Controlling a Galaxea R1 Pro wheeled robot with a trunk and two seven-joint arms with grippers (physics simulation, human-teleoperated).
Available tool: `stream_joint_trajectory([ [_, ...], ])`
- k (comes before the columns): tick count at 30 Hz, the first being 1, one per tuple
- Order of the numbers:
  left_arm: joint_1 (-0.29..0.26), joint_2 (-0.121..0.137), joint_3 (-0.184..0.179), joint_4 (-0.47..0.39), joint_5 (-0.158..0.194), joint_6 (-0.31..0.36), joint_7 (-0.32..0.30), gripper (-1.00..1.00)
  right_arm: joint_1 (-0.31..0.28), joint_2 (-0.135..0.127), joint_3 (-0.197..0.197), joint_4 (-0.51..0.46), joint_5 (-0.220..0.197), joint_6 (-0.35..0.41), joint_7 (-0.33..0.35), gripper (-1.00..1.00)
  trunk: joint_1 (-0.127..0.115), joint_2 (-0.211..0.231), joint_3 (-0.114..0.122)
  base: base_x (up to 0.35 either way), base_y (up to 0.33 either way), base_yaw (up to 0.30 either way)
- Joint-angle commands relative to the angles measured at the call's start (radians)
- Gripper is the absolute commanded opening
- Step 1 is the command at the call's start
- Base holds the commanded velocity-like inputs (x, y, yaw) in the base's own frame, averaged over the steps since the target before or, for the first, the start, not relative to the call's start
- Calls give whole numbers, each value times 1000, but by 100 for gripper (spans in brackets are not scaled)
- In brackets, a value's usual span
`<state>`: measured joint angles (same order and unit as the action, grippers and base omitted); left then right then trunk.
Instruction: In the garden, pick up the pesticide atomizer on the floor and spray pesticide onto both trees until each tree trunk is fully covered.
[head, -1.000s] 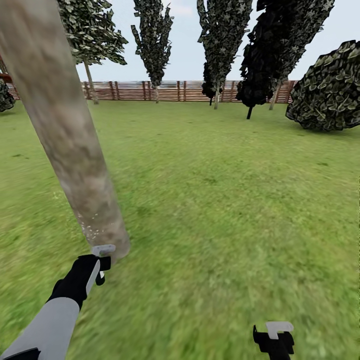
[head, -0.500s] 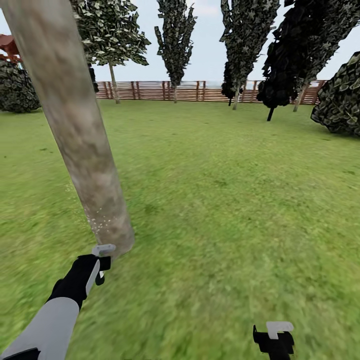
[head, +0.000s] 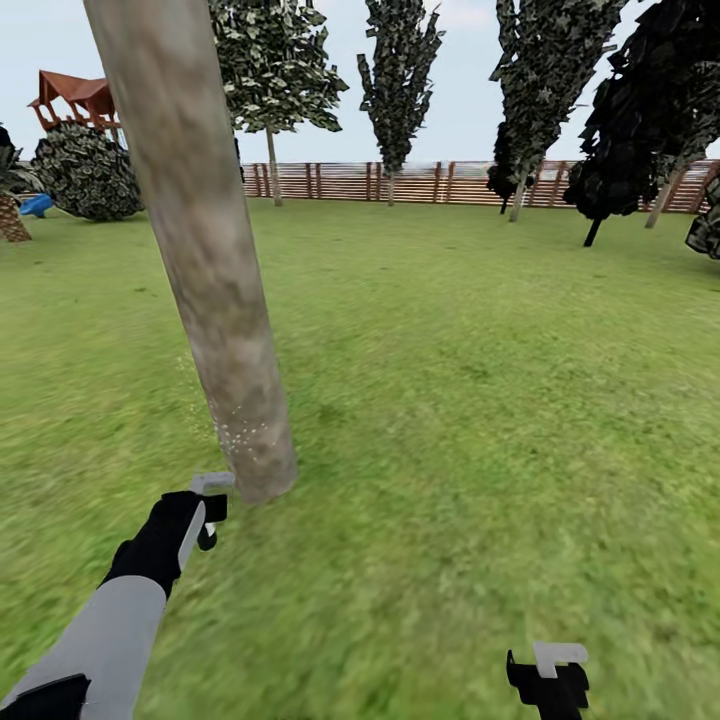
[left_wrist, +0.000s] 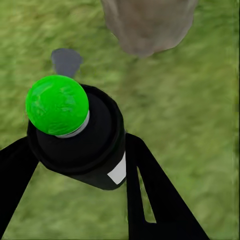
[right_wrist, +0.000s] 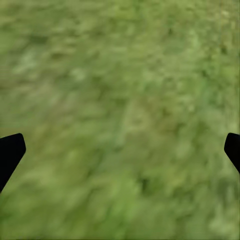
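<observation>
Grass lawn, fence at 12 o'clock | left claw pinching pesticide atomizer at 8 o'clock beside tree trunk; wrist view reveals green-domed cap | right claw spread, 5 o'clock.

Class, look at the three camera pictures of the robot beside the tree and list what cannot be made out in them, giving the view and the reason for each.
- Tree trunk: head view, its crown is cut off by the top edge.
- Pesticide atomizer: left wrist view, its lower body is hidden between the left gripper fingers.
- Right gripper: head view, cut off by the bottom edge; the right wrist view catches just its fingertips.
- Grass: right wrist view, blurred.
- Red-roofed structure: head view, too small, partly behind a bush.
</observation>
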<state>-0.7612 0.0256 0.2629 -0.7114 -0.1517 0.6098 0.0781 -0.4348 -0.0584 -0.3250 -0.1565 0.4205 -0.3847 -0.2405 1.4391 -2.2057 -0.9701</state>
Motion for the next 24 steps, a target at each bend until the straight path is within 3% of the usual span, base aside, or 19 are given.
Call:
stream_joint_trajectory([
  [1, -13, -7, 2, -1, -13, 7, -3, -100, -1, 0, -6, 2, 11, -3, -3, 100, 0, 0, -1, 0, 0, 48],
  [3, -42, -23, 1, 0, -16, 12, -3, -100, -1, 0, -6, 2, 11, -3, -3, 100, 0, 0, -1, 0, 0, 15],
  [11, -38, -27, -6, -3, -20, 13, -6, -100, -1, 0, -6, 3, 11, -3, -3, 100, 0, 0, -1, 6, -4, 1],
  [17, -36, -25, -34, -3, -20, 13, -6, -100, -1, 0, -7, 3, 11, -3, -3, 100, 0, 0, -1, 207, -142, 0],
  [24, -36, -24, -34, -3, -20, 13, -5, -100, -1, 0, -6, 2, 11, -3, -3, 100, 0, 0, -1, 232, -176, 0],
])
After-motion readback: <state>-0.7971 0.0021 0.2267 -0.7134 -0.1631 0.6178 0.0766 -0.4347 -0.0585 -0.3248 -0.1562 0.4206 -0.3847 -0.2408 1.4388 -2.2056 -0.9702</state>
